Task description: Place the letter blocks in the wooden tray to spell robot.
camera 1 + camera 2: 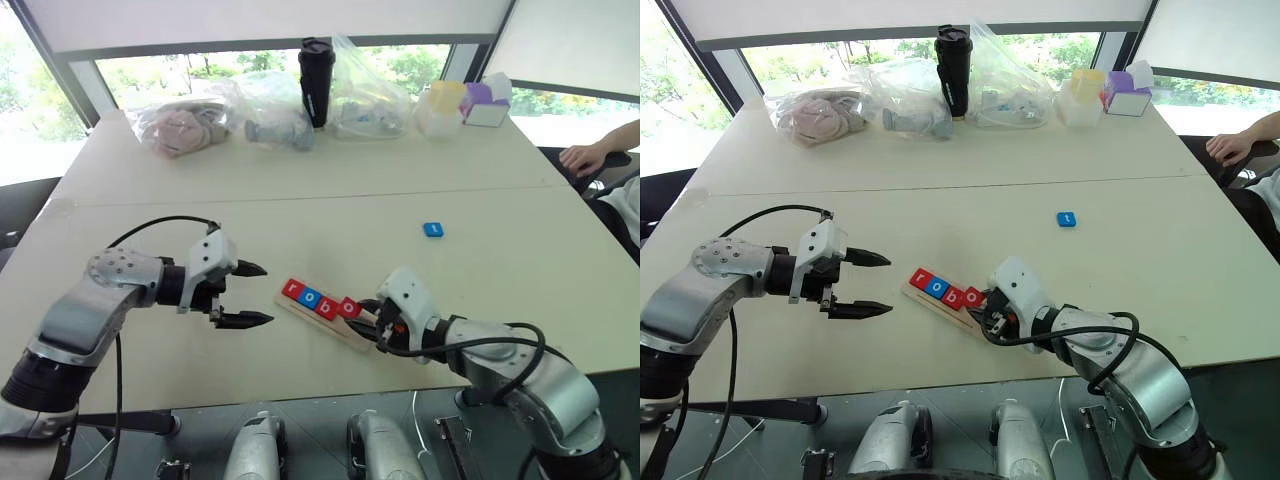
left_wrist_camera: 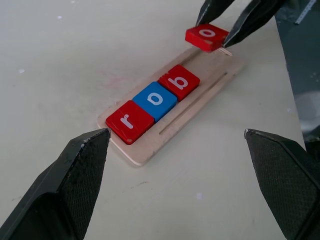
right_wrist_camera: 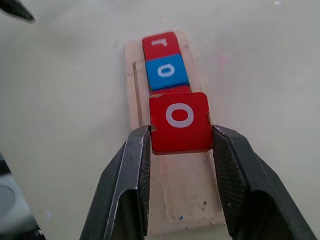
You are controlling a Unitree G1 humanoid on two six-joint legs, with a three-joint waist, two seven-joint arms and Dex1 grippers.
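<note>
The wooden tray (image 2: pixel 200 102) lay flat on the pale table (image 1: pixel 300 200), near its front edge, between the two arms and set at a slant. Three letter blocks sat in it in a row, touching one another: a red r (image 2: pixel 129 121) at the end nearer the left arm, a blue o (image 2: pixel 155 98) next, and a red b (image 2: pixel 179 81) third. The remaining length of the tray was bare wood.

A fourth block, a red o (image 3: pixel 179 121), was held above the tray just past the b, pinched by its two opposite edges between the fingers (image 3: pixel 135 170) of the right gripper (image 3: pixel 180 150). From the right wrist view the held tile partly covered the b. Whether its underside touched the tray could not be told.

The fifth block, a blue tile (image 1: pixel 432 230) whose letter was too small to read, lay alone on the table, well apart from the tray, toward the robot's right and farther from the robot.

The left gripper (image 1: pixel 247 295) hovered beside the r end of the tray, apart from it, its two black fingers spread wide with nothing between them.

Along the far edge of the table stood clear plastic bags (image 1: pixel 190 120), a black tumbler (image 1: pixel 316 80) and a tissue box (image 1: pixel 487 103). A person's hand (image 1: pixel 583 156) rested at the table's right side.
</note>
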